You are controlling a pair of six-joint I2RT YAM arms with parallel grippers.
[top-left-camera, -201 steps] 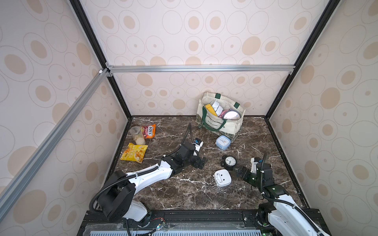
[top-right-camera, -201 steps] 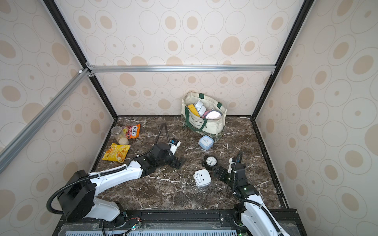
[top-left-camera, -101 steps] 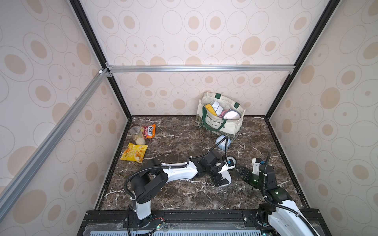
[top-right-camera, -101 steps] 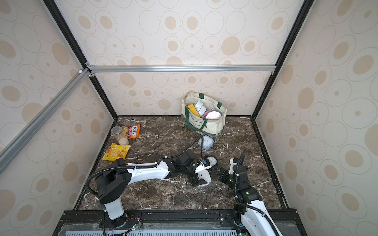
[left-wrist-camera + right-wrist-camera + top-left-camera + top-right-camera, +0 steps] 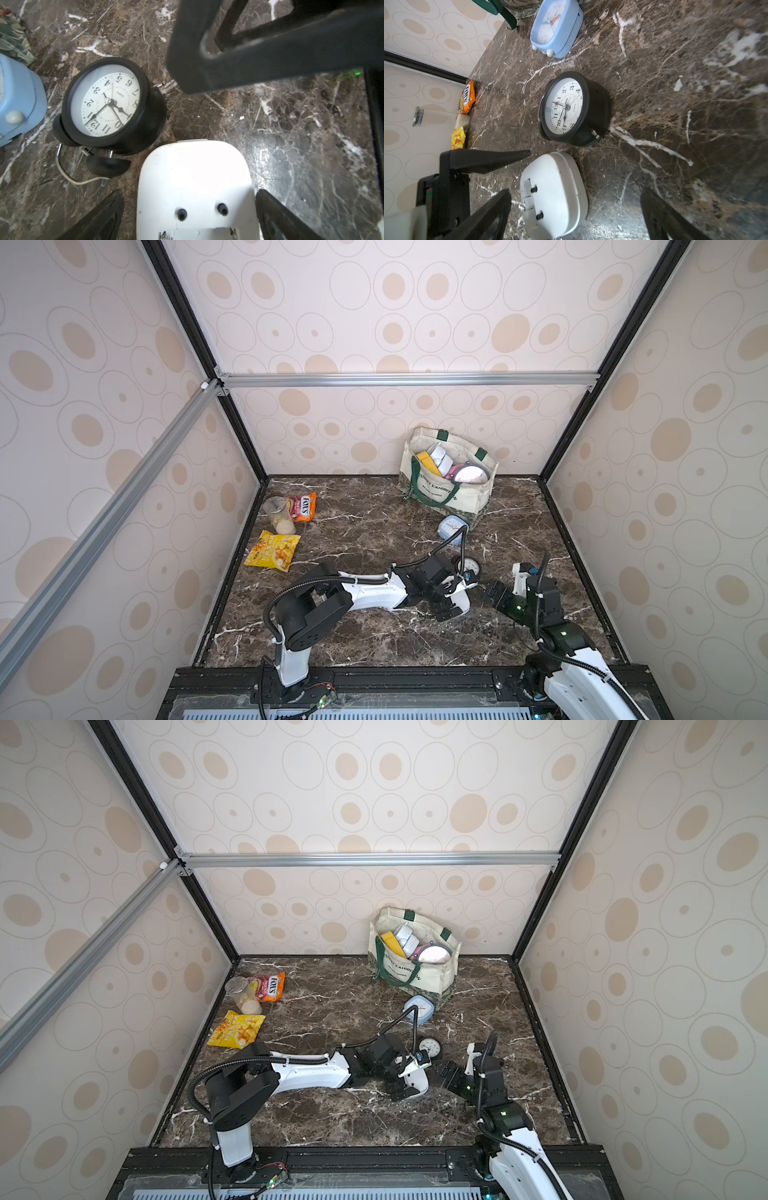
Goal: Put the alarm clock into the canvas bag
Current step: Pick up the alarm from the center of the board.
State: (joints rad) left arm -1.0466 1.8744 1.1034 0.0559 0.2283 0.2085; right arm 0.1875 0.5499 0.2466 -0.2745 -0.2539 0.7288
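Since a second ago the left arm has swung across the dark marble tabletop [image 5: 374,635] from its middle toward the near right. The left claw [image 5: 189,191] now sits over the white alarm clock [image 5: 193,176], while the right arm has barely shifted.

The white alarm clock lies face down near the front right, its back with two black knobs turned up. The left claw is spread wide, with one finger on each side of the clock. A sliver of tabletop shows at each side, and it grips nothing.

Just beside the clock on the right, the right claw [image 5: 575,189] points at it. It is also fully spread and empty.

A little farther back lies the black alarm clock [image 5: 108,104], a twin-bell type with its dial up. It is close to the white alarm clock, though whether they touch cannot be told.

Beyond it stands the blue alarm clock [image 5: 556,27], just in front of the canvas bag [image 5: 453,497]. The bag stands open against the back wall and holds a yellow item [image 5: 428,462], white objects [image 5: 438,454] and a round pale-faced object [image 5: 469,475].

Far left, by the wall, are an orange packet [image 5: 303,508], a clear jar [image 5: 280,514] and a yellow snack bag [image 5: 272,549].
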